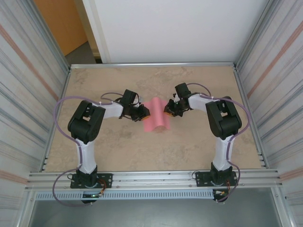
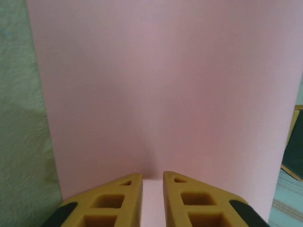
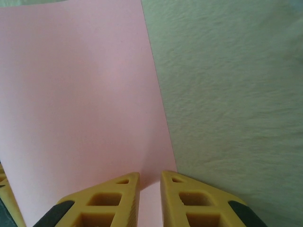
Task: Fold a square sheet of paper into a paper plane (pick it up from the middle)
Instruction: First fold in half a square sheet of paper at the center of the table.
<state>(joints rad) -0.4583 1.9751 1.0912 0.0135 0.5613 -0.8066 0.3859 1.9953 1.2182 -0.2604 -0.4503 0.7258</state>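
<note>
Sheet (image 1: 156, 121) at centre of desk (image 1: 113, 146), bowed up. Right jaws nearly shut, resting on the paper near its right edge. Left jaws a narrow slit over the left edge; grip cannot be told. Risk: left edge slips out, so sheet sags and creases crooked.

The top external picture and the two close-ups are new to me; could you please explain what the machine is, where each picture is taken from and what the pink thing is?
These are two robot arms bolted at the near edge of a table. The top picture looks down from above and behind: the left arm on the left, the right arm on the right. Between them a pink sheet of paper arches upward. Each close-up comes from a wrist camera looking past its yellow tool: the left tool and the right tool rest on the paper near its edges, their gaps narrow. Whether the left one pinches it I cannot tell.
</note>
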